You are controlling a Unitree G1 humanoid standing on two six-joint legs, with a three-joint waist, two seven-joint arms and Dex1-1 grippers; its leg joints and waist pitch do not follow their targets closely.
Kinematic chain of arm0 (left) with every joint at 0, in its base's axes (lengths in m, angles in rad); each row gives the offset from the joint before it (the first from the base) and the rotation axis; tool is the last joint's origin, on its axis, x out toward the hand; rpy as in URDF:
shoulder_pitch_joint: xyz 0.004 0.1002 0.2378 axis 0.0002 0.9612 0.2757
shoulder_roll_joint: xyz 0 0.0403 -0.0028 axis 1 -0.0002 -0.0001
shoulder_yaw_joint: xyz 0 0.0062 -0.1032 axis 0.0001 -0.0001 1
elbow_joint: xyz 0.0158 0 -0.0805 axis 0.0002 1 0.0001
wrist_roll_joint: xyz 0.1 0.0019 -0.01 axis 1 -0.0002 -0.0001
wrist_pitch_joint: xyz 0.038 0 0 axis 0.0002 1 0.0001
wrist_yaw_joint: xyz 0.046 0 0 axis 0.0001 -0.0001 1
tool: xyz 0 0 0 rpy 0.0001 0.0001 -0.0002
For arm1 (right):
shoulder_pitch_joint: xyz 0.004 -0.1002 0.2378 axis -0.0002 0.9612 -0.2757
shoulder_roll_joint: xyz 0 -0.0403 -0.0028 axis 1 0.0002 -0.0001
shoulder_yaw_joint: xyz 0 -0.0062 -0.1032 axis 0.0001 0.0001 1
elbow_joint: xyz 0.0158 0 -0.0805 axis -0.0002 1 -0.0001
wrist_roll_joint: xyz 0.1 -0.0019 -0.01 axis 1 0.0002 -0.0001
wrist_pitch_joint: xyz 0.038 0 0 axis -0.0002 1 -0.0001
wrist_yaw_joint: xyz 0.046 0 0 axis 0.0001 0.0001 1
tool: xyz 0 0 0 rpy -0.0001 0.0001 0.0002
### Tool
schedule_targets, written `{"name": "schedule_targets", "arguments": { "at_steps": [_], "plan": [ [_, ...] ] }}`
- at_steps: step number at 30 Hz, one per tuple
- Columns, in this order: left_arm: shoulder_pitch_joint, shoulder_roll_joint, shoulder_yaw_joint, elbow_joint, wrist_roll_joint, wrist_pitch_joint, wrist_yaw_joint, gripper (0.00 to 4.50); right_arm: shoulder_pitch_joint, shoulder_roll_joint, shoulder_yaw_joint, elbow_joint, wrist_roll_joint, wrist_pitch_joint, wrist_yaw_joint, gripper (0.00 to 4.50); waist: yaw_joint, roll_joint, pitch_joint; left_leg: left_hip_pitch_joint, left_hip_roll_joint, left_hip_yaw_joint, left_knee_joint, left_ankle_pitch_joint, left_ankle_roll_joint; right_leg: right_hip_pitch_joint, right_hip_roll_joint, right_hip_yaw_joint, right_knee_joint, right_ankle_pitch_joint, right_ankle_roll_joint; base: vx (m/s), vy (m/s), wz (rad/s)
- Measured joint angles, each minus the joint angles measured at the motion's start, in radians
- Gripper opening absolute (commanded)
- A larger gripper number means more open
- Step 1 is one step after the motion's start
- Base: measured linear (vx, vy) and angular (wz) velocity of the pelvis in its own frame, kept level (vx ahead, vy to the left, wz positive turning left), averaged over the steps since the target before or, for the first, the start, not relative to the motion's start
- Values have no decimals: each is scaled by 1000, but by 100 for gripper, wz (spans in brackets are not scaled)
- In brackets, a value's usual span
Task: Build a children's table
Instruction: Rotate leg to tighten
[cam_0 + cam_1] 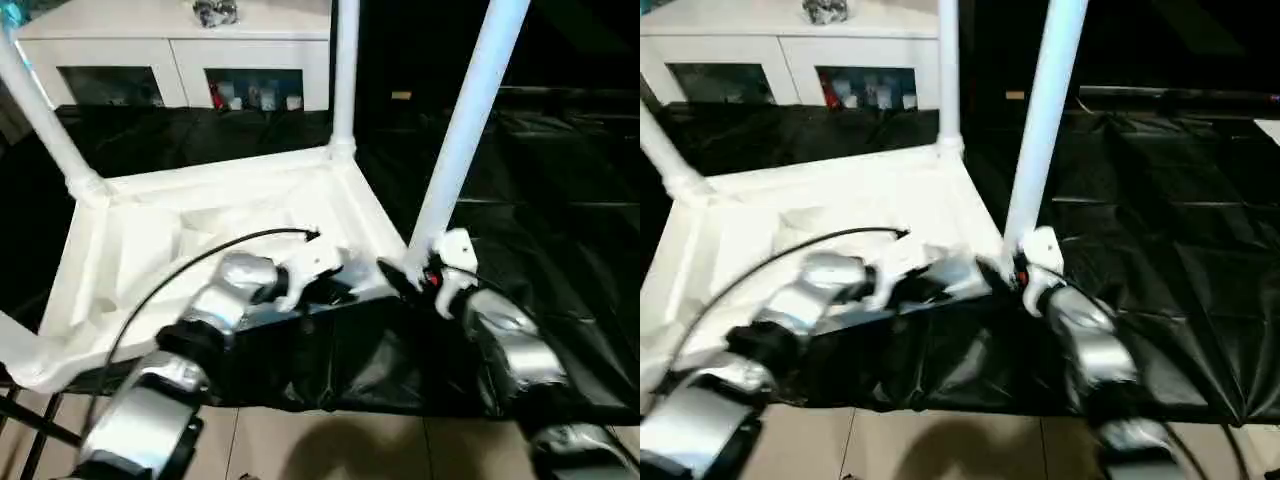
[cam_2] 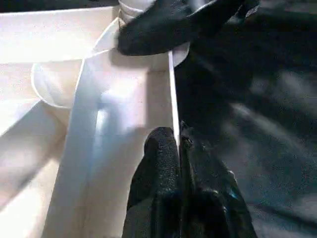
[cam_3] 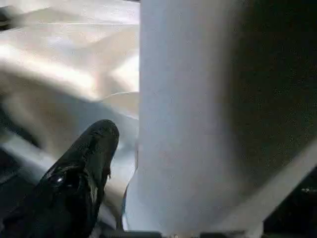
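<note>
The white table top (image 1: pixel 200 225) lies upside down on a black sheet, ribbed side up. White tube legs stand in its far-left socket (image 1: pixel 40 110) and far-right socket (image 1: pixel 345 70). A third leg (image 1: pixel 465 120) rises tilted from the near-right corner. My right gripper (image 1: pixel 415 270) is open around the base of that leg; one black finger (image 3: pixel 94 148) shows beside the tube (image 3: pixel 188 124), and the other is hidden. My left gripper (image 2: pixel 178 144) is shut on the thin near rim (image 2: pixel 172 89) of the top, just left of that corner.
A white cabinet (image 1: pixel 180 55) with glass doors stands behind the table. The black sheet (image 1: pixel 540 200) spreads out to the right. A black cable (image 1: pixel 200 248) arcs over my left forearm. Tiled floor (image 1: pixel 330 440) shows in front.
</note>
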Motion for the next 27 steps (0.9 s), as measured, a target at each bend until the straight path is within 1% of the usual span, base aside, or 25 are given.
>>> {"name": "schedule_targets", "arguments": {
  "at_steps": [5, 8, 10, 12, 13, 14, 15, 20, 25, 27],
  "plan": [
    [14, 35, -2, -5, -15, -37, -92, 0, 34, -55, 25, -49, 41, 12, 172, 385, 4, 1, 0, 0, 0, 0, 1, 0, -1, 0, 0, 0, 0, 0, 0, 0, 0, 0],
    [22, 60, -9, -16, -33, -47, -165, 0, 54, -127, 64, -116, 69, 47, 316, 385, 11, 0, 1, -1, 0, 0, 1, 0, 0, 0, 0, 0, 0, 0, 0, 0, 0, 0],
    [24, 68, -14, -16, -39, -55, -201, 0, 64, -147, 80, -137, 79, 59, 375, 352, 19, 0, 1, -1, 0, 0, 1, 0, 0, 0, 0, 0, 0, 0, 0, 0, 0, 0],
    [28, 77, -21, -19, -45, -67, -227, 0, 70, -162, 89, -154, 82, 71, 416, 342, 26, -1, 2, -2, 0, 0, 1, 0, 0, -1, 0, 0, 0, 0, 0, 0, 0, 0],
    [29, 82, -22, -20, -47, -70, -239, 0, 70, -168, 93, -159, 83, 76, 434, 327, 28, -1, 2, -2, 0, 0, 1, 0, 0, -1, 0, 0, 0, 0, 0, 0, 0, 0],
    [31, 85, -23, -21, -48, -76, -249, 0, 70, -173, 96, -165, 83, 79, 448, 327, 28, -1, 2, -2, 0, 0, 1, 0, 0, -1, 0, 0, 0, 0, 0, 0, 0, 0],
    [33, 89, -23, -21, -49, -82, -262, 0, 71, -176, 99, -171, 90, 88, 465, 314, 29, -1, 2, -2, 0, 0, 1, 0, 0, -1, 0, 0, 0, 0, 0, 0, 0, 0],
    [36, 109, -23, -23, -56, -90, -304, 0, 76, -187, 114, -200, 103, 113, 501, 281, 30, -1, 2, -2, 0, 0, 1, 0, 0, -1, 0, 0, 0, 0, 0, 0, 0, 0],
    [37, 109, -24, -23, -57, -93, -304, 0, 79, -182, 111, -203, 104, 121, 500, 275, 30, -1, 2, -2, 0, 0, 1, -1, -1, -1, 0, 0, 0, 0, 0, 0, 0, 0],
    [37, 105, -23, -22, -57, -90, -294, 0, 86, -161, 99, -203, 105, 129, 475, 272, 29, -2, 3, -1, 1, 0, 1, 0, -1, -1, 0, -1, 0, 0, 0, 0, 0, 0]
  ]
}}
